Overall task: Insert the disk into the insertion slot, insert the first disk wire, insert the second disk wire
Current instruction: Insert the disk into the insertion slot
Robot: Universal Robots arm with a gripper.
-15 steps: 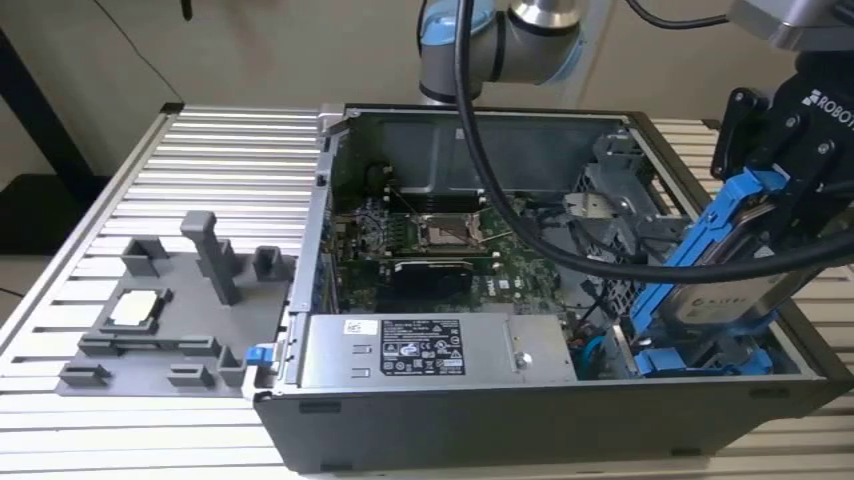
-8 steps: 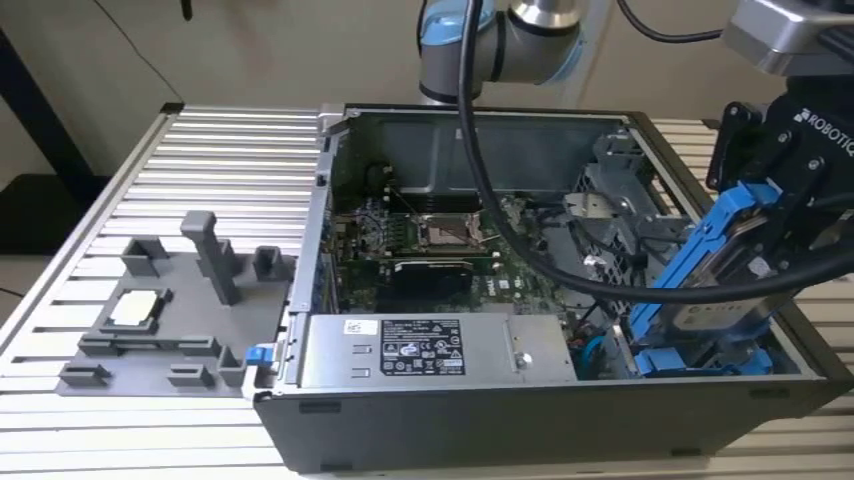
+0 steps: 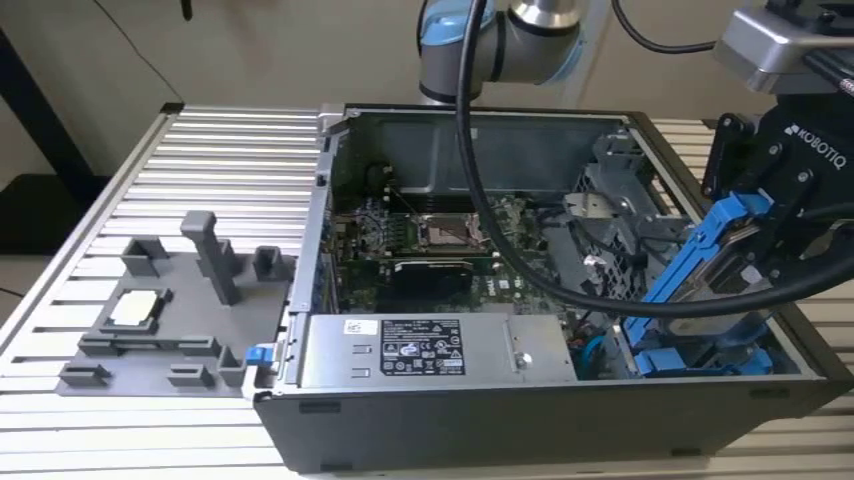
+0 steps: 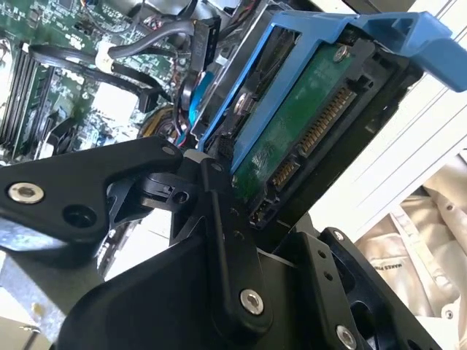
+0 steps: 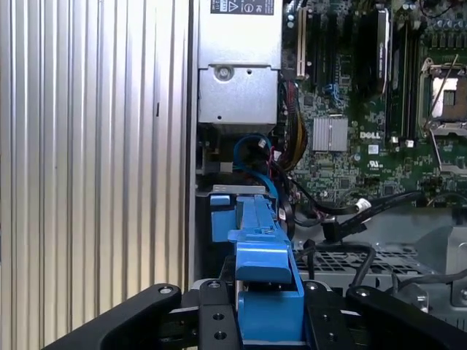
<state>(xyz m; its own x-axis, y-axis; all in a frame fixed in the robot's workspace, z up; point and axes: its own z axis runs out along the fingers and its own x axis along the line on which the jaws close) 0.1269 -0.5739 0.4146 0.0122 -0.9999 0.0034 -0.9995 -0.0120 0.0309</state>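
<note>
My gripper (image 3: 771,215) is shut on the disk (image 3: 703,262), a drive clipped in a bright blue carrier. It holds the disk tilted on edge above the case's corner at the exterior view's right. The insertion slot (image 3: 698,360), a grey metal bay with blue plastic parts, lies just below the disk's lower end. In the second wrist view the disk's green circuit board and connector (image 4: 306,127) face the camera, and a black finger (image 4: 219,226) presses on its side. In the first wrist view the blue carrier (image 5: 261,259) sits between the fingers of the gripper (image 5: 266,321), pointing toward the slot's blue part (image 5: 221,217).
The open computer case (image 3: 441,440) holds a motherboard (image 3: 441,250) and a grey power-supply box (image 3: 407,350). Loose blue and black cables (image 5: 255,149) lie beside the bay. A grey fixture plate (image 3: 167,310) rests on the ribbed table at the exterior view's left.
</note>
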